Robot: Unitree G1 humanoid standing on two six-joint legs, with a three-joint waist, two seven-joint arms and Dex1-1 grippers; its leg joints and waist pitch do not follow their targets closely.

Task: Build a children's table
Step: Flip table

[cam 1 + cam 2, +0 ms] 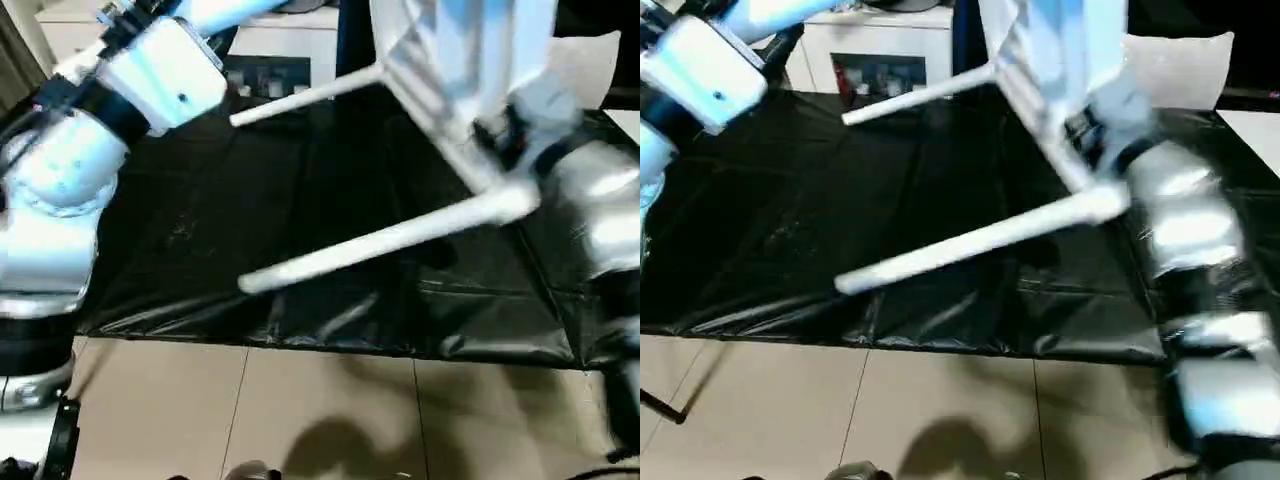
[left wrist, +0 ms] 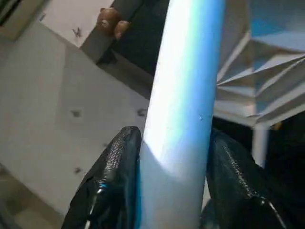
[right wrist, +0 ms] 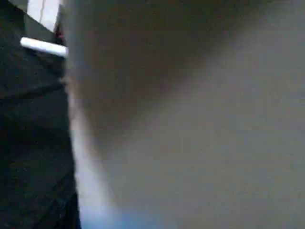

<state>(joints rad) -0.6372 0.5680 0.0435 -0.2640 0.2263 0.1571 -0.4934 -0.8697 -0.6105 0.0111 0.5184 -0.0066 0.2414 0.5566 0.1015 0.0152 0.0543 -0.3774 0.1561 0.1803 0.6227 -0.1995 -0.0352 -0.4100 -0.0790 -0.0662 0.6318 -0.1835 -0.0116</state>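
Nearest the camera, a tiled floor (image 1: 300, 410) runs along the front edge of the black-covered table (image 1: 200, 230).

Above that surface the children's table (image 1: 450, 90) is held in the air, tipped on edge, its square top at the upper right of the head views. Two fitted legs project leftward over the black cover: the near leg (image 1: 390, 240) slopes down toward the front edge without visibly touching it, and the far leg (image 1: 305, 98) points toward the white cabinet (image 1: 880, 50) behind.

Handling, as judged: moulded white plastic, light and stiff, with a smooth surface likely to slip. The tapered legs act as long levers, so loads on them may strain the corner sockets. Better holds are the ribbed underside or a leg close to its socket.

Left arm: raised high at the upper left, forearm angled inward. In the left wrist view the left gripper (image 2: 174, 162) has its fingers (image 2: 112, 167) clamped on a white leg (image 2: 183, 95), one either side, with the ribbed underside (image 2: 259, 90) just beyond.

Right arm: bent upward at the right, wrist at the top's lower corner beside the near leg's socket. The right gripper (image 1: 505, 135) is pressed against the top; I cannot tell whether its fingers are apart or closed.
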